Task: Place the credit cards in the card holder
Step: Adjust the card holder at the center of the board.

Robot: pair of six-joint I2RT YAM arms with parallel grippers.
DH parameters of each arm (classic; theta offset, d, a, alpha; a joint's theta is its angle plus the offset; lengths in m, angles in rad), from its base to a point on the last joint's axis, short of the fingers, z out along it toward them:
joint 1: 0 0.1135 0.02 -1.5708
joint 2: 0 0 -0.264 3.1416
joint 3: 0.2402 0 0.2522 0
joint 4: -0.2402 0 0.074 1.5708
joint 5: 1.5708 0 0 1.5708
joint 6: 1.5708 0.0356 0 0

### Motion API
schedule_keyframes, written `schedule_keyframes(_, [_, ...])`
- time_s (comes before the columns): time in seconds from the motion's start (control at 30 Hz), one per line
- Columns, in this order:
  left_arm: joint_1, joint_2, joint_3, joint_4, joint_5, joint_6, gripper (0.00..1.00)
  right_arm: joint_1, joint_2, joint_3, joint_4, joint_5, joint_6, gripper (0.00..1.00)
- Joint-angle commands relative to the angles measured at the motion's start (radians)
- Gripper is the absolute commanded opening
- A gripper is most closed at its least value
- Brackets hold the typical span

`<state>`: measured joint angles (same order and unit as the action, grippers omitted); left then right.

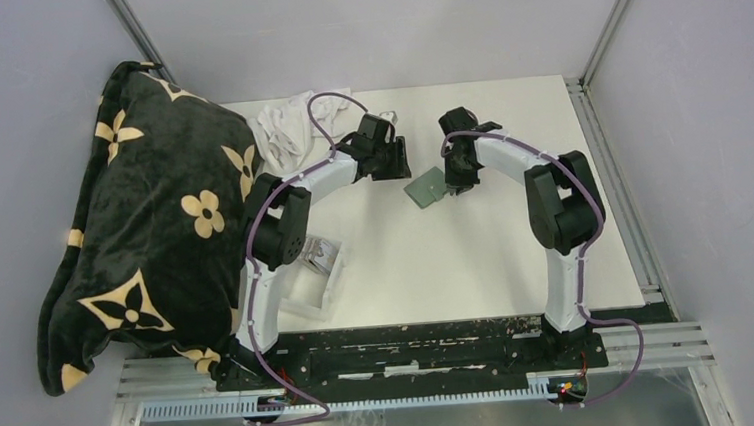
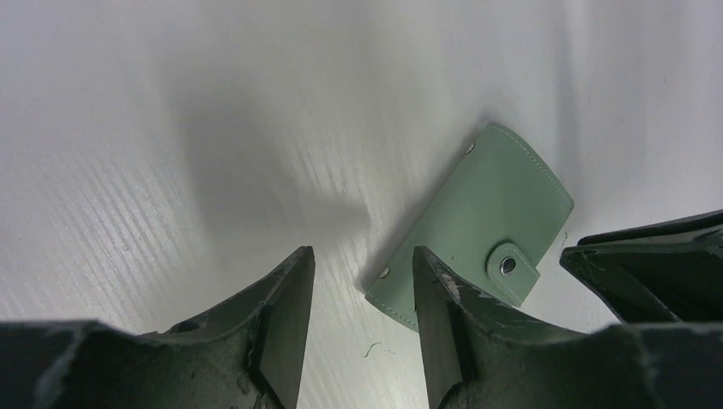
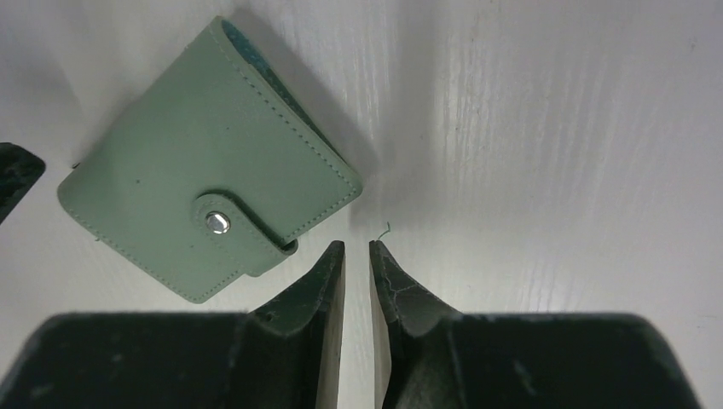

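- Worktop (image 1: 457, 268): white and smooth. We expect light items to skate on it when pushed.
- Blanket (image 1: 154, 229): dark with a flower print, heaped along the 9 o'clock edge, well clear of the work.
- Clear tray (image 1: 304, 303): at 8 o'clock by the left arm's base. The silvery flat pieces in it are probably the credit cards (image 1: 321, 255), but they are too small to confirm.
- Left claw (image 2: 362, 324): fingers apart and empty, with the card holder just off its 4 o'clock side.
- Right claw (image 3: 356, 290): fingers drawn almost together with only a slit between them, holding nothing. The holder lies at its 10 o'clock.
- Card holder (image 3: 205, 170): just 12 o'clock of worktop centre, between the two claws. It lies flat, folded and snapped shut.
- We judge it to be light, soft stitched leatherette that is slightly springy at the fold.
- It offers little edge to grip while flat, so we would pin one corner and take the open long edge.
- Snap tab (image 3: 218, 223): a small raised lip and the likeliest purchase for opening. It probably needs a firm peel.
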<state>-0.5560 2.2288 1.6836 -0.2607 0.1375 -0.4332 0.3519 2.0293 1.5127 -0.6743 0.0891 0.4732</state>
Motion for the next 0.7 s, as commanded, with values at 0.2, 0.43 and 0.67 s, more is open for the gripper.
schedule_keyframes(0.2, [-0.006, -0.023, -0.107, 0.083, 0.07, -0.008, 0.51, 0.0, 0.076, 0.079, -0.001, 0.02, -0.026, 0.23])
schedule_keyframes(0.43, [-0.025, -0.057, -0.168, 0.095, 0.089, -0.014, 0.49, 0.0, 0.133, 0.164, -0.019, 0.015, -0.042, 0.24])
schedule_keyframes(0.67, [-0.049, -0.11, -0.246, 0.102, 0.081, -0.023, 0.47, 0.001, 0.179, 0.255, -0.057, 0.019, -0.069, 0.24])
